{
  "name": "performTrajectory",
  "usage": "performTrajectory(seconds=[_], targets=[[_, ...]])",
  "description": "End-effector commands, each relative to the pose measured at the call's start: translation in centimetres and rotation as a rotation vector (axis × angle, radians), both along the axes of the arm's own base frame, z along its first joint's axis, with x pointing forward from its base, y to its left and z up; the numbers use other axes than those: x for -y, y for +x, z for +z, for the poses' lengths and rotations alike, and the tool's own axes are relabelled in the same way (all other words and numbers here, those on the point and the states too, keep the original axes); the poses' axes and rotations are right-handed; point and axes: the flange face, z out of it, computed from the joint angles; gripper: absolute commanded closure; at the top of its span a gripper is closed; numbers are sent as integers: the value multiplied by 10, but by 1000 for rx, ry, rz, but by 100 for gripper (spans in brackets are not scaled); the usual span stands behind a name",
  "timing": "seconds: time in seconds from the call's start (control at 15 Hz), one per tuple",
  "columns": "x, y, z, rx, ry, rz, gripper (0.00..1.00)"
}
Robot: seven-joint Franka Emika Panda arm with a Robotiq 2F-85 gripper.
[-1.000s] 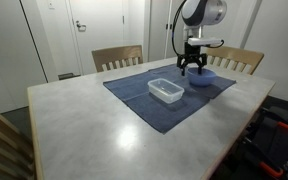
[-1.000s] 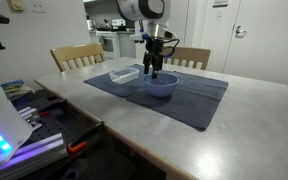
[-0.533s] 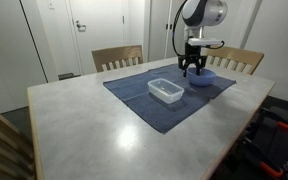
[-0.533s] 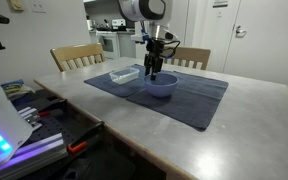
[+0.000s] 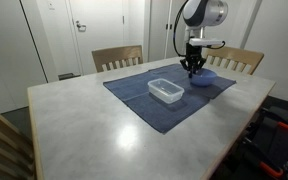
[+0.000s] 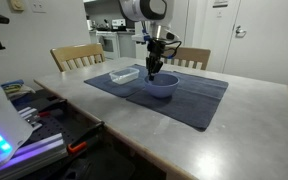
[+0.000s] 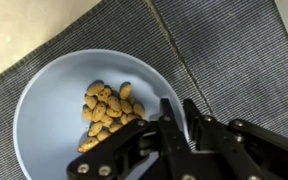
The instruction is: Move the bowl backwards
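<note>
The light blue bowl fills the wrist view and holds a heap of small tan nuts. My gripper stands over its right side, one finger inside the wall and one outside, closing on the rim. In both exterior views the bowl sits on the dark blue cloth, with the gripper pointing straight down onto its edge.
A clear rectangular container lies on the cloth beside the bowl. Wooden chairs stand behind the grey table. In an exterior view, equipment crowds the table's near corner.
The jaws have gone from wide open to nearly closed at the bowl's rim. The arm and the bowl have stayed where they were.
</note>
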Motion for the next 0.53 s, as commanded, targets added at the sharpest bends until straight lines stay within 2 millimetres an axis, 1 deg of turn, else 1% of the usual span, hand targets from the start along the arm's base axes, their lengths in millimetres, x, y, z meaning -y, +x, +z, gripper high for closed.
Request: performTrajectory(seconds=[0.0, 0.13, 0.2, 0.47], targets=[[9, 2, -5, -15, 7, 21, 100], [12, 3, -4, -27, 7, 29, 100], [11, 3, -4, -31, 10, 32, 99], [12, 3, -4, -36, 11, 69, 99]])
